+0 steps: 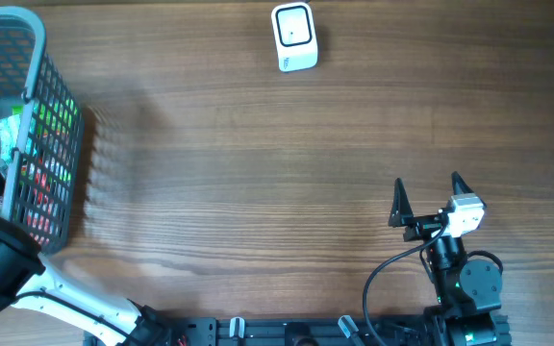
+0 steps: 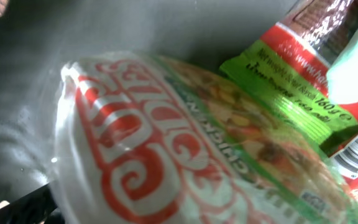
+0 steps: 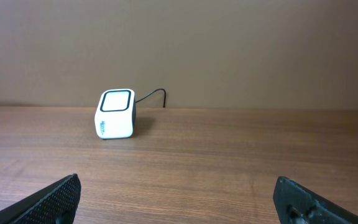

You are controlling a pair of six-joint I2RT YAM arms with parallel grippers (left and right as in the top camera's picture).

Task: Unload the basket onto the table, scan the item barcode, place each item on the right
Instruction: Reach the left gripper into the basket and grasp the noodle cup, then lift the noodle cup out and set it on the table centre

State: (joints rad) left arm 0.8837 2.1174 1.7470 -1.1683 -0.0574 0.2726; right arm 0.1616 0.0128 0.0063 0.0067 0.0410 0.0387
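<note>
wooden tabletop (image 1: 258,173) holds a white scanner (image 1: 294,37) at its far edge and a grey basket (image 1: 37,58) at left, where the left fingers (image 2: 14,202) spread wide over a noodle cup (image 2: 185,149) beside a green packet (image 2: 291,93), while the right fingers (image 1: 398,204) gape empty near the front

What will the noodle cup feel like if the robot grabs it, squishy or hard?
Probably light and a bit squishy: the noodle cup looks like a disposable white cup. Its shiny wrap could be slippery. Its round side might let it roll among the packets.
</note>
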